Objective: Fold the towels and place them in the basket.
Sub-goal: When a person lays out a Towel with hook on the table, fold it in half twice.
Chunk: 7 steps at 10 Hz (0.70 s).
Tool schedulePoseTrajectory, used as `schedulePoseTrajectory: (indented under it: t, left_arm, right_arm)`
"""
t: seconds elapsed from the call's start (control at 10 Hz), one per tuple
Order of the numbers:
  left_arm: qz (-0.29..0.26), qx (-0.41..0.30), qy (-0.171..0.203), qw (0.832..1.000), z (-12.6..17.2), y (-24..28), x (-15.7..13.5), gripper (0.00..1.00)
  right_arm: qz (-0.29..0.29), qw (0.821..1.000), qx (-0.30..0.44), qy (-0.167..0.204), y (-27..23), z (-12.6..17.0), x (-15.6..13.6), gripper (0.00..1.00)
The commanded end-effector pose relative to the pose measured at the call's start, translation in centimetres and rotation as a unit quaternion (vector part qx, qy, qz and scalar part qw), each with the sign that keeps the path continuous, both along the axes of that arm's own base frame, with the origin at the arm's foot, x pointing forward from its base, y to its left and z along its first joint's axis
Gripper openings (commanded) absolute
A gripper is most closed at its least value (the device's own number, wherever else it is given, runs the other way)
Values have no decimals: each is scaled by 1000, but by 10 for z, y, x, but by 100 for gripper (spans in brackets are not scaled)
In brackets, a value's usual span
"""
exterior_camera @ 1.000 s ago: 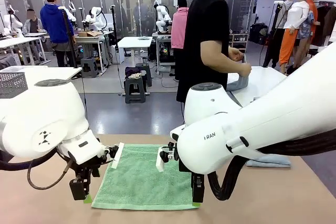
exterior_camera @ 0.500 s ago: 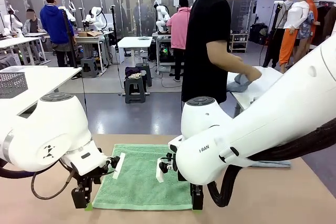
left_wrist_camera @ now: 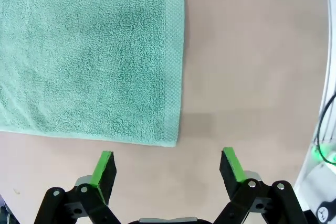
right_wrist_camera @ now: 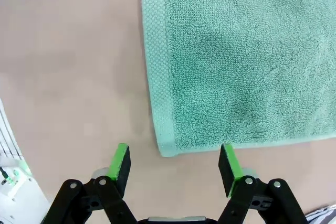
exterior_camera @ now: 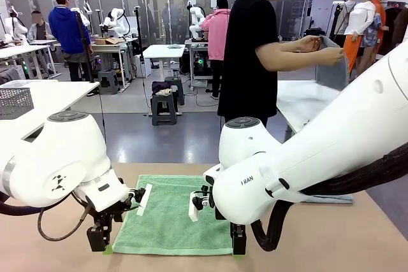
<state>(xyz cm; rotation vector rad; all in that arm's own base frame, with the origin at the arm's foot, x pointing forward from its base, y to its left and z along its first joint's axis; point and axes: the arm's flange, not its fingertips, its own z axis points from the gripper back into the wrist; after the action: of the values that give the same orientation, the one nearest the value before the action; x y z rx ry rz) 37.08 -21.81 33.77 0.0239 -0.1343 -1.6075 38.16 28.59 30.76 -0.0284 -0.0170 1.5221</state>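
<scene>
Jaws wide, empty, left gripper [left_wrist_camera: 167,157] and right gripper [right_wrist_camera: 174,150] at near corners of green towel [left_wrist_camera: 89,51] (lying flat)

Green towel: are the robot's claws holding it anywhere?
No, nothing is held. The left claw and right claw are both open, each poised at a near corner of the green towel.

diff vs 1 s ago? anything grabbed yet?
Both arms sank slightly toward the near edge of the mint green towel. The left gripper and right gripper now hang at its two near corners, nothing grasped. The person lifted the blue-grey towel off the white table and holds it up in both hands. Unchanged: the green towel lies flat, and both grippers are open.
</scene>
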Motion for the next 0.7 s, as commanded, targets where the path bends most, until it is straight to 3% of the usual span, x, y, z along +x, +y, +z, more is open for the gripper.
schedulePoseTrajectory:
  t: [0.0, 0.6]
  left_arm:
    - [10, 16, 2, 1000, 0, -3, -2, 100]
    - [29, 27, 16, 999, -31, -20, 3, 100]
  right_arm:
    - [0, 1000, -4, 1, 0, 3, 1, 85]
    - [-1, 1000, -1, 1, -4, -7, -13, 85]
